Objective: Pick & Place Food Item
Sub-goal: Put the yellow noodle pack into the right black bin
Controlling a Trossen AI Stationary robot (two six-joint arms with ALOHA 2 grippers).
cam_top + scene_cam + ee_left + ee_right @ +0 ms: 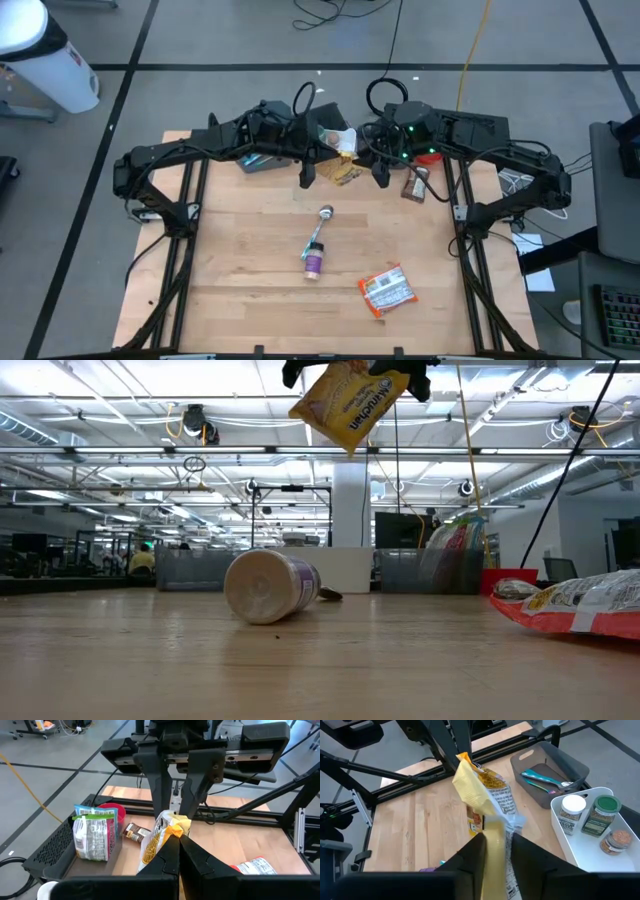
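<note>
Packet (345, 160), yellow, is suspended above the far middle of the table (250, 250), clear of the wood. One end is clamped in the closed left claw (179, 840); the other end is pinched between the fingers of the right claw (496, 842). A purple-labelled jar (314, 260) is seen lying on its side below. An orange pouch (387, 291) lies nearer the front, well apart.
</note>
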